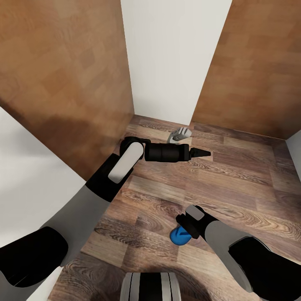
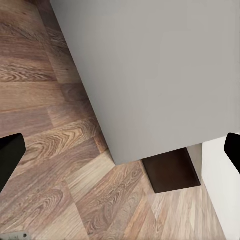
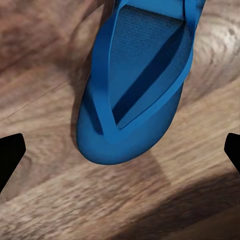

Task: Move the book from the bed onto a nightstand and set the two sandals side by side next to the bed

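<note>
One bright blue sandal lies flat on the wood floor, strap up. In the head view the sandal peeks out just under my right wrist. My right gripper hangs over its toe end, open, with the dark fingertips wide apart and nothing held. My left gripper reaches out level over the middle of the floor. It is open too, its fingertips far apart and empty. The second sandal and the book are out of view.
Tall brown wood panels stand left and right of a white wall. A grey-white object sits on the floor at the wall's foot. An off-white surface fills the left edge. A pale panel on a dark foot stands ahead of the left gripper.
</note>
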### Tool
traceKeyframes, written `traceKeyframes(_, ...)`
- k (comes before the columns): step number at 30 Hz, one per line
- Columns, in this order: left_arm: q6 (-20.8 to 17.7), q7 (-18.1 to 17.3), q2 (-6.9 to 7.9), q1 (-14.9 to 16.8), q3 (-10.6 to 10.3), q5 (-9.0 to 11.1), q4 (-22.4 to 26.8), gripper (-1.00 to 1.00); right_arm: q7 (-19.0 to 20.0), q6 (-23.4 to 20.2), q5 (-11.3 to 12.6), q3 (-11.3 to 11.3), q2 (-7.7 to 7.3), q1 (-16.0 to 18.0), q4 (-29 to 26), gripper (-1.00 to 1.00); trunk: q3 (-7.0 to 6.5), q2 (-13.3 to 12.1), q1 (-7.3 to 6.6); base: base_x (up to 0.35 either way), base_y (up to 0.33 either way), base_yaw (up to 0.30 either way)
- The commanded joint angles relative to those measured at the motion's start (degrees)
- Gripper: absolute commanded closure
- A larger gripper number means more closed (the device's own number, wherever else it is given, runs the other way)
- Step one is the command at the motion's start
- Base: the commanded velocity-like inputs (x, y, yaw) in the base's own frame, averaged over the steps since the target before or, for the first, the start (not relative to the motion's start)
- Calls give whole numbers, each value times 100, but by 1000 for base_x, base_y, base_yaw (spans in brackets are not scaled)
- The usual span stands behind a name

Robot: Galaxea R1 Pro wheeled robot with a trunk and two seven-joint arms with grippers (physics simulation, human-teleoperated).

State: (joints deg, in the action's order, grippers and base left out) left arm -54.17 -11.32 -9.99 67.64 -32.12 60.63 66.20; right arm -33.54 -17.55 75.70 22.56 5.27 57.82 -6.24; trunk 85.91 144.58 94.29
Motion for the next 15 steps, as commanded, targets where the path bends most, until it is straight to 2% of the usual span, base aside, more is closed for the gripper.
traceKeyframes(1, -14, -43, -1, 3, 4, -43, -2, -100, -28, -38, 15, 39, -3, 1, -9, -100, 3, 1, -1, 0, 0, 0)
traceKeyframes(15, -14, -37, -1, 3, 4, -43, -2, -100, -30, -13, 15, 38, -1, 1, -9, -100, 3, 1, -1, 0, 0, 0)
